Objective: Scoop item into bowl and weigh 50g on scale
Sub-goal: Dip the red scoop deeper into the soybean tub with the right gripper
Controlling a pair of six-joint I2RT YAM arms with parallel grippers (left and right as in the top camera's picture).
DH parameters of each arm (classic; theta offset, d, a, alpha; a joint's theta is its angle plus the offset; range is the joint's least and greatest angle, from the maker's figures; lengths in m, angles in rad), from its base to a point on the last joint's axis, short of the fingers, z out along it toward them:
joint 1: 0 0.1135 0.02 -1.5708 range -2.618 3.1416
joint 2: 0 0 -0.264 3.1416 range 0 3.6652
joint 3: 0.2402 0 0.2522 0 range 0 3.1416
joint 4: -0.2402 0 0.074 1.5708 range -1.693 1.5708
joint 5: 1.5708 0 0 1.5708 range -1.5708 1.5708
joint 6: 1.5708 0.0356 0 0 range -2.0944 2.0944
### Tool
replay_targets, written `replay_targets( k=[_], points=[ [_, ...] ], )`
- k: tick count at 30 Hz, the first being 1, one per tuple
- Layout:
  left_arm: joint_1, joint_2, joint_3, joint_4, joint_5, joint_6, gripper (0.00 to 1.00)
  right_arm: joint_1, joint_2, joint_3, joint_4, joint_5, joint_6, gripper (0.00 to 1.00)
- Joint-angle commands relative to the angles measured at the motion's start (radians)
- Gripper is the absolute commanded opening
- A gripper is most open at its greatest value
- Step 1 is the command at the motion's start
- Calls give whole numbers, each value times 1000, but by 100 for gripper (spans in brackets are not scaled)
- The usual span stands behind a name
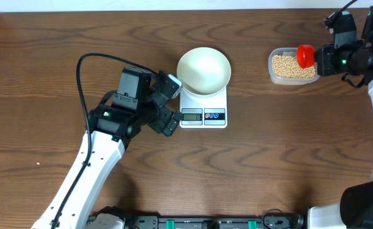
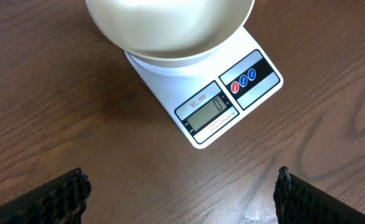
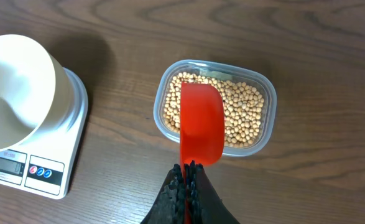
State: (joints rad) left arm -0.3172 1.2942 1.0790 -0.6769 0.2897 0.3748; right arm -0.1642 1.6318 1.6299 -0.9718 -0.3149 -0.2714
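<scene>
The white bowl (image 1: 203,69) stands empty on the white scale (image 1: 203,115); its display (image 2: 208,111) reads 0. Both also show in the right wrist view, bowl (image 3: 17,87) and scale (image 3: 27,169). The tan beans (image 1: 292,65) fill a clear plastic tub (image 3: 264,134) at the far right. My right gripper (image 3: 187,169) is shut on the handle of a red scoop (image 3: 201,127), held above the tub. My left gripper (image 2: 181,186) (image 1: 167,105) is open and empty, just left of the scale.
The dark wood table runs out to its far edge. The left arm's black cable (image 1: 91,60) loops over the table at the left. A black rail (image 1: 199,222) runs along the front edge.
</scene>
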Motion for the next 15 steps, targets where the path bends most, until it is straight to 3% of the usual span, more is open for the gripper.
replay_targets(
  k=[1, 15],
  points=[
    [1, 8, 5, -3, 15, 17, 96, -6, 7, 23, -2, 3, -13, 1],
    [1, 8, 5, -3, 15, 17, 96, -6, 105, 137, -45, 136, -14, 1]
  ],
)
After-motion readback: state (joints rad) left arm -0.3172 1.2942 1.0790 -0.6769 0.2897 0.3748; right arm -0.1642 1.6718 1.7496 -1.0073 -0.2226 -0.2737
